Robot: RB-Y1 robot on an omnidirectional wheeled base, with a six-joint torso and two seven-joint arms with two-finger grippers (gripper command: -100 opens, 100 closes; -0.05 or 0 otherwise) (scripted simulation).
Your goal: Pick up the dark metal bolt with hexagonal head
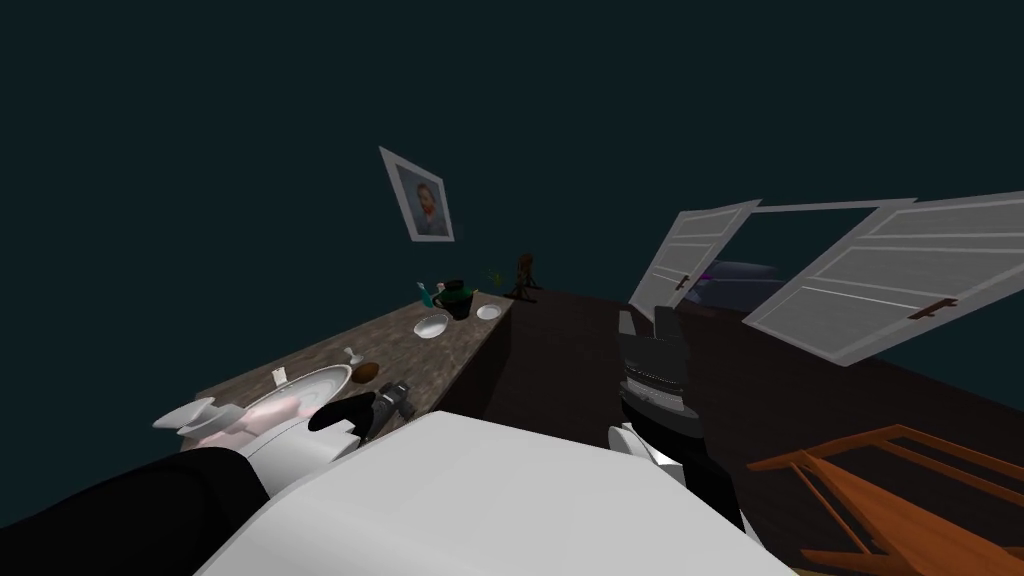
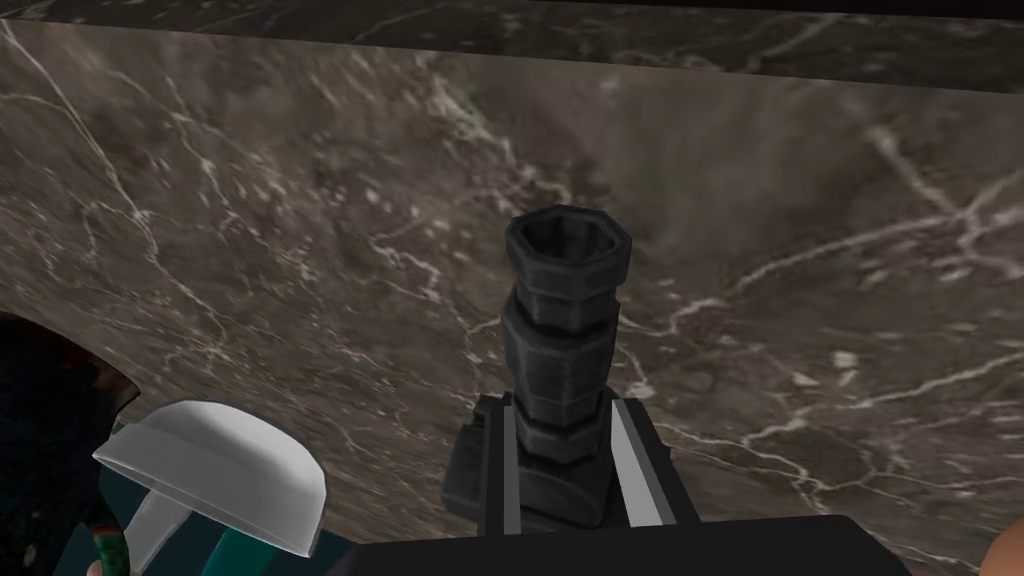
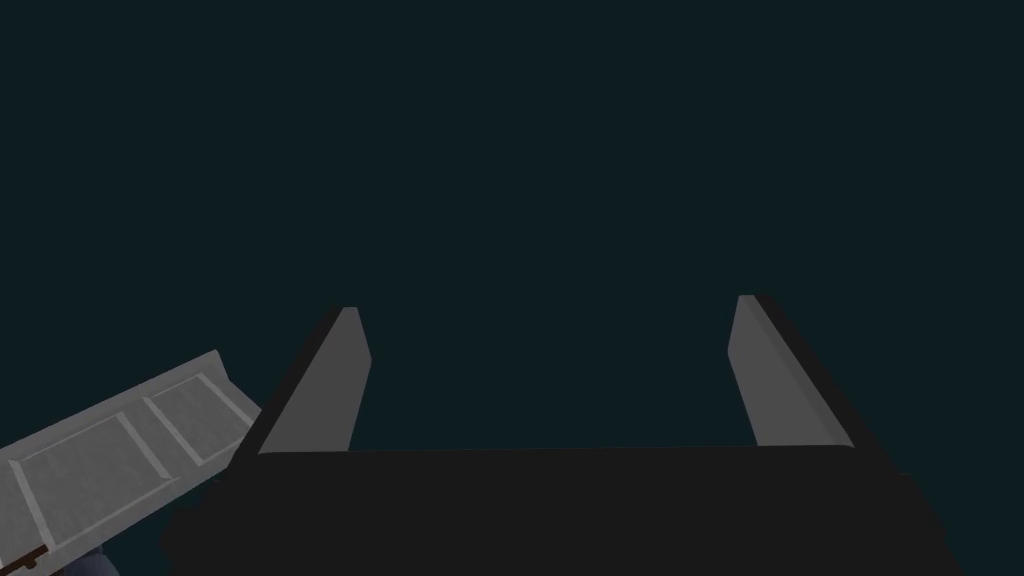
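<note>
Bolt [image 2: 565, 270], dark with a hexagonal head, stands clamped between the two fingers of the left gripper [image 2: 565, 405]. Its lower end is hidden against the gripper's dark body. Behind it lies a brown veined countertop [image 2: 250, 250]. Nearby, a white bowl-shaped thing [image 2: 215, 470] is partly cut off. Farther along, two white dishes [image 1: 432, 325] sit, contents too small to tell. The right gripper [image 3: 546, 304] has its fingers apart.

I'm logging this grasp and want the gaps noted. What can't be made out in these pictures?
1. Left wrist view: the lower end of the bolt, hidden between the fingers of the left hand and its dark body.
2. Left wrist view: a white cap-shaped thing, cut off by the edge, so unidentifiable.
3. Head view: too small and dim to tell whether the bolt clears the marble-patterned counter.
</note>
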